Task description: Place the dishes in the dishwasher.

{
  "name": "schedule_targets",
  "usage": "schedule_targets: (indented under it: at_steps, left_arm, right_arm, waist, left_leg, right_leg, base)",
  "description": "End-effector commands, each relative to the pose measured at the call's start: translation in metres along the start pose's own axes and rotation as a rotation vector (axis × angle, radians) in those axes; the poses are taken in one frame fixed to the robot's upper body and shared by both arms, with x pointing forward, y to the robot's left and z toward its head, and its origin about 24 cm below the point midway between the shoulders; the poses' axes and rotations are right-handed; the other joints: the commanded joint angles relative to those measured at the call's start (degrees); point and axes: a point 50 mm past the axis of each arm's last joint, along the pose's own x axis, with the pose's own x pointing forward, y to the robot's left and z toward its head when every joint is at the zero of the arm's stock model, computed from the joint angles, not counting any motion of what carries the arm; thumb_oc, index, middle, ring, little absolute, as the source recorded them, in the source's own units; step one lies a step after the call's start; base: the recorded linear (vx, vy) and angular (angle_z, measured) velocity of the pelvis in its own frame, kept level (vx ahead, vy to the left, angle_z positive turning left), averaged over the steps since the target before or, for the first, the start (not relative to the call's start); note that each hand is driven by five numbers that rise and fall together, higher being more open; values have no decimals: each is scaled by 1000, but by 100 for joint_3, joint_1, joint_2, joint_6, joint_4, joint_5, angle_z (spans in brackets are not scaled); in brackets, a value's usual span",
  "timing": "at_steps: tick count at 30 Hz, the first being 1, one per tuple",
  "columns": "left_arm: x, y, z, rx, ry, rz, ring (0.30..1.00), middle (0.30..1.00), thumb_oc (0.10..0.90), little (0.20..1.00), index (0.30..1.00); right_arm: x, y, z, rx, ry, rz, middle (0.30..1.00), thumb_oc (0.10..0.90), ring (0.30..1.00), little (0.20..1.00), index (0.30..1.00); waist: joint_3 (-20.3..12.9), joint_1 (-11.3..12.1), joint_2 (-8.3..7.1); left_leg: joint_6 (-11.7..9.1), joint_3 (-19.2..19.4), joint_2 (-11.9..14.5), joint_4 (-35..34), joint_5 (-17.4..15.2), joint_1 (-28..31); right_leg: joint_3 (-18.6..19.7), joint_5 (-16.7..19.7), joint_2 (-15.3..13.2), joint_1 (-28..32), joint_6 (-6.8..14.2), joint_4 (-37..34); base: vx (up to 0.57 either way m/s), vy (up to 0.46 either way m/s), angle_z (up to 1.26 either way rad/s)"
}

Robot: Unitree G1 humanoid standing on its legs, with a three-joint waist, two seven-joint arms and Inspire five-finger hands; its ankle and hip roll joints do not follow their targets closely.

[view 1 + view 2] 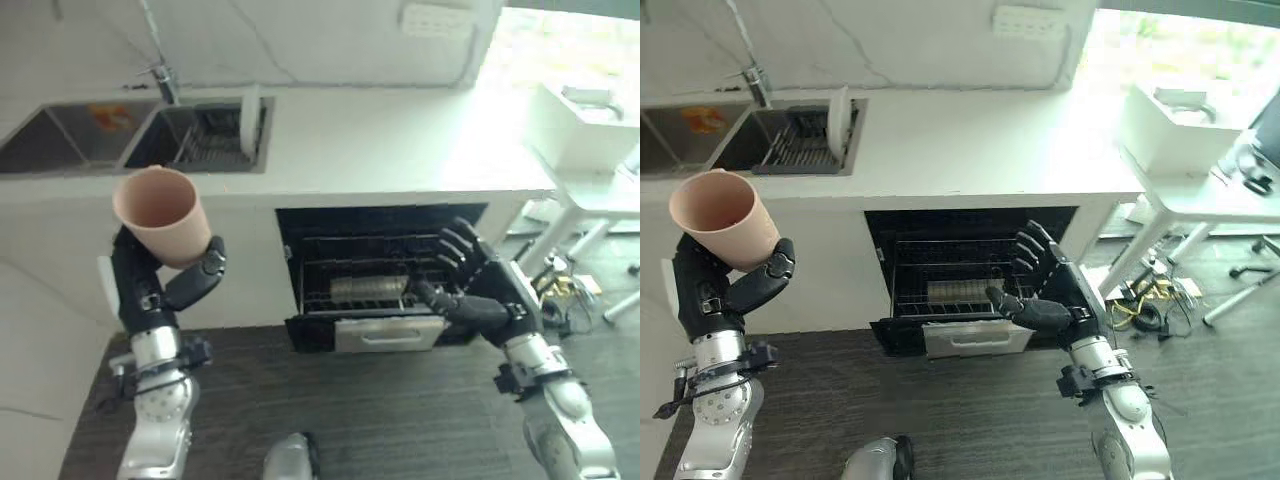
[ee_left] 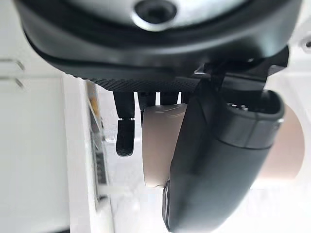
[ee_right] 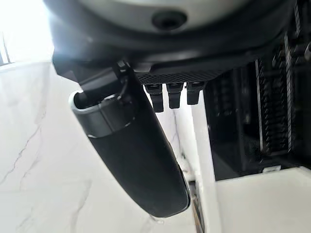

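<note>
the left robot hand [image 1: 160,285] is gripping the pink cup [image 1: 160,215] upright, well left of the dishwasher rack [image 1: 370,275], while the right robot hand [image 1: 480,290] is hovering spread beside it

Colours: a pale peach cup against white, black and dark grey.

The cup [image 1: 162,214] gripped in the black left hand [image 1: 150,285] is plain peach-pink, without pattern. Beyond the black right hand [image 1: 487,288], its fingers spread, the dishwasher [image 1: 375,275] is a black cavity with a dark wire rack [image 1: 365,272] and a pale silver-grey front panel [image 1: 388,335]. Above both hands the counter [image 1: 380,140] is white; the sink [image 1: 130,135] is dark grey with an orange patch. Under the hands the floor [image 1: 370,415] is dark grey-brown, wood-grained.
</note>
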Motion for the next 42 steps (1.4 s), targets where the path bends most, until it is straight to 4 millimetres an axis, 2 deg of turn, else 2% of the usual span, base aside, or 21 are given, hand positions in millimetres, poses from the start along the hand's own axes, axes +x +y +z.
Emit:
schedule_targets:
  at_steps: [1,2,3,4,5,6,8,10,12,14,16,18,19,20,21,22,24,26,30,33,42]
  left_arm:
    - [20,-5,63,-33,-368,-79,300,300,400,300,300]
    - [20,-5,64,-31,-370,-80,300,300,400,300,300]
    - [21,-6,64,-21,-367,-84,300,300,400,300,300]
    - [21,-8,64,-10,-366,-97,300,300,400,300,300]
    - [21,-10,65,-3,-368,-108,300,300,400,300,300]
    - [21,-12,65,13,-377,-120,300,300,400,300,300]
    - [26,-15,69,15,-390,-126,300,300,400,300,300]
    - [31,-19,76,46,-435,-117,300,300,400,300,300]
    - [33,-23,80,69,-465,-101,300,300,400,300,300]
    - [33,-28,83,85,-491,-106,300,300,400,300,300]
    - [34,-32,85,95,-505,-131,300,300,400,300,300]
    - [33,-32,85,92,-494,-146,300,300,400,300,300]
    - [33,-28,85,96,-489,-137,300,300,400,300,300]
    - [32,-25,84,97,-476,-123,300,300,400,300,300]
    - [31,-21,78,80,-446,-111,300,300,400,300,300]
    - [27,-20,75,56,-424,-108,300,300,400,300,300]
    - [22,-24,69,42,-395,-133,300,300,400,300,300]
    - [19,-32,65,30,-394,-161,300,300,400,300,300]
    - [21,-40,62,32,-380,-190,300,300,400,300,300]
    - [20,-53,57,93,-383,-235,300,300,400,300,300]
    - [19,-86,44,188,-375,-361,300,300,400,300,300]
  right_arm:
    - [11,8,55,-26,-301,10,900,800,900,900,900]
    - [11,10,55,-19,-308,15,900,800,900,900,900]
    - [12,14,55,-15,-315,22,900,800,900,900,900]
    - [11,16,56,-11,-321,24,900,800,900,900,900]
    - [11,17,56,-3,-323,26,900,800,900,900,900]
    - [10,17,54,20,-322,36,900,800,900,900,900]
    - [11,15,53,49,-314,50,900,800,900,900,900]
    - [14,18,56,83,-327,89,900,800,900,900,900]
    - [15,22,57,119,-341,108,900,800,900,900,900]
    - [16,28,57,143,-352,127,900,800,900,900,900]
    - [16,31,58,149,-360,139,900,800,900,900,900]
    - [15,35,57,156,-358,164,900,800,900,900,900]
    - [17,39,56,159,-341,202,900,800,900,900,900]
    - [21,43,54,161,-322,225,900,800,900,900,900]
    - [24,46,51,141,-285,235,900,800,900,900,900]
    - [23,45,50,123,-252,242,900,800,900,900,900]
    - [22,37,44,98,-226,215,900,800,900,900,900]
    - [18,28,46,82,-232,201,900,800,900,900,900]
    - [26,24,50,61,-216,208,900,800,900,900,900]
    - [30,29,47,79,-215,224,900,800,900,900,900]
    - [37,44,36,116,-172,250,900,800,900,900,900]
  waist:
    - [-397,94,106]
    - [-414,113,82]
    - [-443,102,41]
    - [-449,49,51]
    - [-425,-20,67]
    - [-364,-118,87]
    - [-297,-102,30]
    - [-178,-122,-168]
    - [-126,-201,-265]
    - [-127,-340,-270]
    - [-153,-405,-274]
    - [-180,-422,-276]
    - [-204,-366,-268]
    - [-219,-346,-248]
    - [-246,-400,-193]
    - [-270,-458,-137]
    - [-254,-511,-23]
    - [-167,-602,67]
    - [-189,-582,224]
    - [-275,-593,289]
    - [-473,-715,329]
  left_leg:
    - [-605,-661,245,-1264,897,-119]
    - [-574,-663,217,-1264,861,-81]
    - [-458,-669,143,-1264,737,52]
    - [-379,-739,83,-1264,633,161]
    - [-330,-807,40,-1264,573,237]
    - [-310,-875,48,-1264,492,361]
    - [-414,-948,128,-1264,531,366]
    - [-620,-887,305,-1264,598,342]
    - [-775,-989,515,-1264,601,345]
    - [-882,-1193,745,-1264,508,418]
    - [-960,-1371,941,-1264,422,478]
    - [-1085,-1538,1174,-1264,402,523]
    - [-1239,-1598,1431,-1264,519,524]
    - [-1317,-1511,1606,-1264,580,569]
    - [-1383,-1518,1719,-1264,615,658]
    - [-1443,-1420,1836,-1264,710,684]
    - [-1430,-955,1991,-1264,1111,710]
    - [-1319,-638,1838,-1264,1080,687]
    - [-1152,-822,1163,-1264,754,603]
    - [-1128,-1180,955,-1264,584,681]
    - [-1117,-1179,903,-1264,315,921]
  right_leg:
    - [-213,241,375,60,-50,131]
    - [-291,454,297,95,-17,131]
    - [-455,1076,190,232,78,131]
    - [-458,1588,255,264,141,149]
    - [-346,1759,308,110,144,378]
    - [-267,1769,341,-286,60,525]
    - [-415,1423,282,-370,-30,131]
    - [-324,1107,-78,-925,24,131]
    - [80,1374,-361,-1449,189,131]
    - [566,1541,-470,-1837,296,131]
    - [752,1591,-528,-1999,353,131]
    - [739,1444,-454,-2000,398,131]
    - [586,1310,-462,-1967,448,131]
    - [387,1280,-446,-1955,421,131]
    - [450,1202,-277,-1963,347,131]
    - [498,1113,-142,-1953,222,131]
    - [181,1025,12,-1785,56,131]
    - [1,965,86,-1641,-29,131]
    - [-69,887,154,-1613,-69,131]
    - [103,780,275,-1554,-146,131]
    - [172,823,86,-1448,34,131]
  base:
    - [437,357,33]
    - [383,334,18]
    - [372,317,8]
    - [370,315,2]
    - [296,183,12]
    - [211,38,19]
    - [133,-176,14]
    - [42,-411,0]
    - [88,-468,-12]
    - [209,-596,29]
    - [218,-638,45]
    - [218,-761,67]
    - [215,-811,39]
    - [224,-766,13]
    - [194,-530,-19]
    - [182,-442,-37]
    - [105,-338,-3]
    - [55,-263,62]
    - [28,-74,31]
    - [117,63,-18]
    - [84,76,-5]
